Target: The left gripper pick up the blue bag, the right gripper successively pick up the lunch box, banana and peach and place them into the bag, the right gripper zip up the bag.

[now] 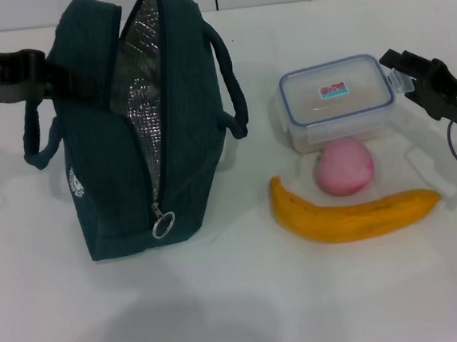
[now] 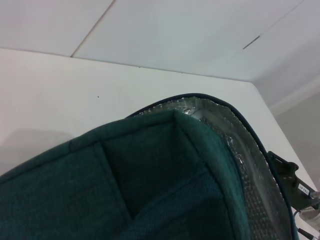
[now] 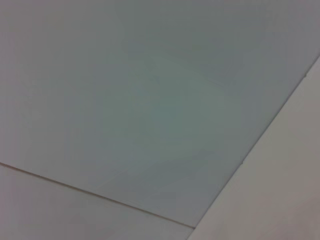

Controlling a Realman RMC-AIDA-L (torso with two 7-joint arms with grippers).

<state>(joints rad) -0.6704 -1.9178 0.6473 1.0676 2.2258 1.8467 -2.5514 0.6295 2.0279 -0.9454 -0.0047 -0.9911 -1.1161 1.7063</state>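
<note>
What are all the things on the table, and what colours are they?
blue bag: one, dark teal-blue with silver foil lining, standing on the robot's left side of the table, zip open, ring pull hanging at the front.
lunch box: one, clear with a blue-rimmed lid and a small red-and-blue label, on the right side, behind the peach.
peach: one, pink, just in front of the lunch box.
banana: one, yellow-orange, lying nearest the robot, in front of the peach.
table: one, white.
left claw: one, black, at the upper left side of the bag, by its handle.
right claw: one, black, at the right end of the lunch box.
</note>
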